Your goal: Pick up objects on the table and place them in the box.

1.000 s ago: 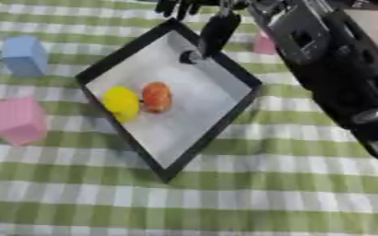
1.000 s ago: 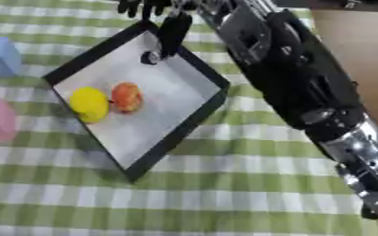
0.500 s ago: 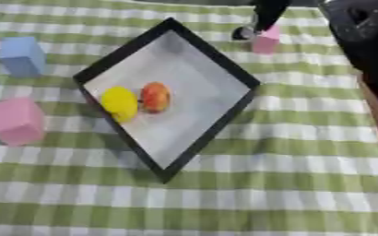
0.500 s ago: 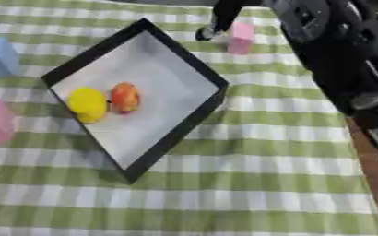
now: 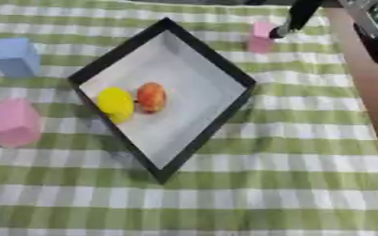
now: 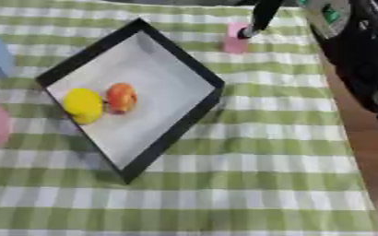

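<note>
1. Reaching in from the far right corner of the tabletop, the right hand [image 5: 295,17] shows only a dark finger whose tip is above the small pink block [image 5: 262,38]; how far its fingers are spread cannot be told.
2. The box [image 5: 224,73], black-rimmed with a white floor, sits turned like a diamond mid-table and holds a yellow object [image 5: 115,102] and an orange object [image 5: 151,97], touching.
3. A blue block [image 5: 14,57] and a large pink block [image 5: 13,122] stand near the left edge of the green checked cloth [image 5: 289,184].
</note>
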Tool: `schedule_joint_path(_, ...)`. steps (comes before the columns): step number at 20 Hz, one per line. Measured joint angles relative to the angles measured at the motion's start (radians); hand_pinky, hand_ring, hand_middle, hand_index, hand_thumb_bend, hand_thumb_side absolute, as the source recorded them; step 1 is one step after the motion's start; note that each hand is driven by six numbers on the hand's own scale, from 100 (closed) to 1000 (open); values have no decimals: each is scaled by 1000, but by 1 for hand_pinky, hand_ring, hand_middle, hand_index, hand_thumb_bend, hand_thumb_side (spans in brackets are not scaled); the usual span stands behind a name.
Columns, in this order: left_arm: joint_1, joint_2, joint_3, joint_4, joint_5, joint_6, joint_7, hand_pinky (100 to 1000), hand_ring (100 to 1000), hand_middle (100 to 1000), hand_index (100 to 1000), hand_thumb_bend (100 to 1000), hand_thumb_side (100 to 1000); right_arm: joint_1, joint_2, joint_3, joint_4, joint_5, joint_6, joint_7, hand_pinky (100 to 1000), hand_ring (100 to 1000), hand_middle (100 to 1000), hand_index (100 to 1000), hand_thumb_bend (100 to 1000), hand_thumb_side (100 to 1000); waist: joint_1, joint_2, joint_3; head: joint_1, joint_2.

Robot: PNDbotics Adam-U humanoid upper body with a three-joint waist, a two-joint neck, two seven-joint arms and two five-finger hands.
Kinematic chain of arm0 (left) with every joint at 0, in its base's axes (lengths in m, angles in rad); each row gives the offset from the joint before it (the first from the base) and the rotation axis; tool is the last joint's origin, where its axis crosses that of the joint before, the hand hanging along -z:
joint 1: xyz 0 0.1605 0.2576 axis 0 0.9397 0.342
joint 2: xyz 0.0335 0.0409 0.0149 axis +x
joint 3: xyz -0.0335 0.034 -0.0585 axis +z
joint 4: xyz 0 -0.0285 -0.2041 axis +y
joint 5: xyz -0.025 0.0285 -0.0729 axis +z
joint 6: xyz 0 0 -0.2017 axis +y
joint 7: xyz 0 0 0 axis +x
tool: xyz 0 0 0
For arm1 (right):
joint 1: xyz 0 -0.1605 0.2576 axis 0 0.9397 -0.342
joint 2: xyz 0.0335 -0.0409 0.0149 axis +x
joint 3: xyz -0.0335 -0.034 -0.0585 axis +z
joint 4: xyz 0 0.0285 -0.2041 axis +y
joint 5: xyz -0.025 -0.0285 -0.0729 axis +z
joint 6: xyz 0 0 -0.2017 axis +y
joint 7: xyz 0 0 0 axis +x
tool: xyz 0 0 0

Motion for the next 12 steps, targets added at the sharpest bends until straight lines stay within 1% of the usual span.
schedule_joint_path(7, -10, 2, 0, -6, 0, 3, -3, 795, 734, 686, 775, 1000, 542, -23, 25, -19, 92, 34, -22, -17, 888, 886, 878, 941, 483, 100, -2, 20, 24, -23, 0)
schedule_joint_path(9, -13, 4, 0, -9, 0, 3, -4, 795, 734, 685, 775, 1000, 540, -29, 28, -27, 112, 40, -28, -19, 888, 886, 880, 942, 484, 100, -7, 34, 30, -28, -1)
schedule_joint_path(12, -17, 4, -1, -11, 0, 4, -4, 795, 733, 685, 774, 1000, 539, -31, 37, -33, 136, 40, -35, -20, 889, 887, 881, 943, 485, 100, -10, 40, 38, -30, -10)
